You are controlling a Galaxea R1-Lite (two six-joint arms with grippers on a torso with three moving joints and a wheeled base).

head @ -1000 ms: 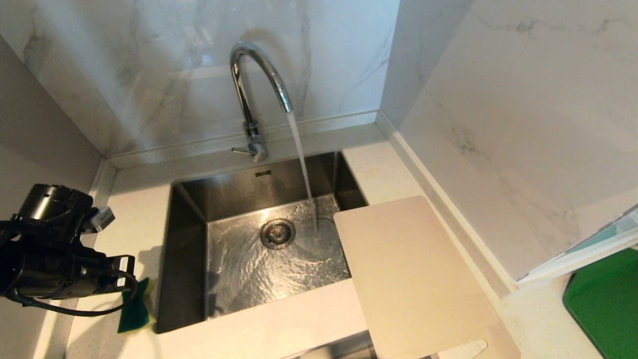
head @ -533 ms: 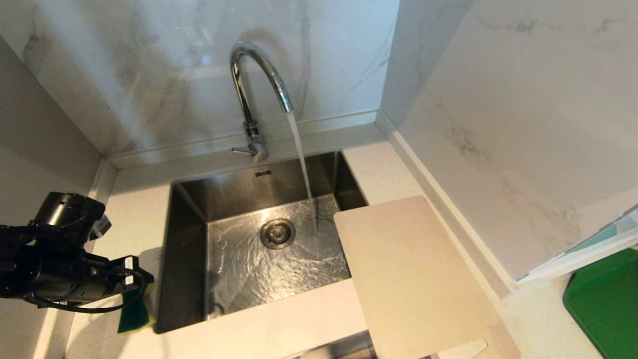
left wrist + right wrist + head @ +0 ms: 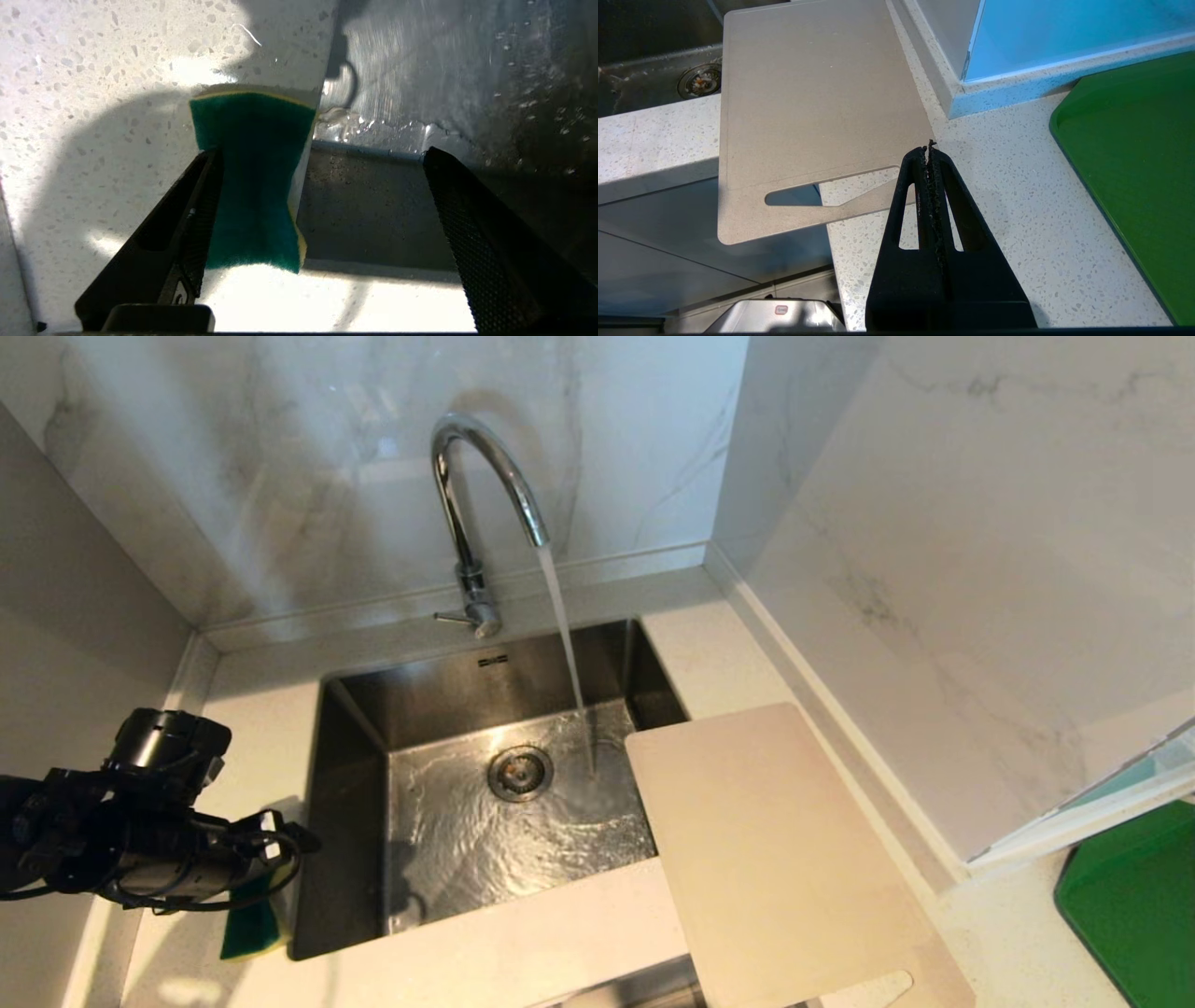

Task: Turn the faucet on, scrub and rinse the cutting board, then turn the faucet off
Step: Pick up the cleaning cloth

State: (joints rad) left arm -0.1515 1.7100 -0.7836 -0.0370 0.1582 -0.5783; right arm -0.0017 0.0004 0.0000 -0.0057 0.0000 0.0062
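Observation:
The chrome faucet stands behind the sink with its thin lever pointing left, and water runs from the spout into the basin. The pale beige cutting board lies flat right of the sink, one corner over the basin and its slotted end past the counter's front edge. A green and yellow sponge lies on the counter at the sink's front left corner. My left gripper is open above it. The sponge sits close against one finger. My right gripper is shut and empty beside the board's handle end.
The steel sink has a wet floor and a round drain. A dark green mat lies on the counter at the far right. Marble walls close in behind and on the right, and a wall stands close left of my left arm.
My left gripper has opened wide. The left arm has dropped lower toward the sponge. Water keeps running; the board and right arm have not moved.

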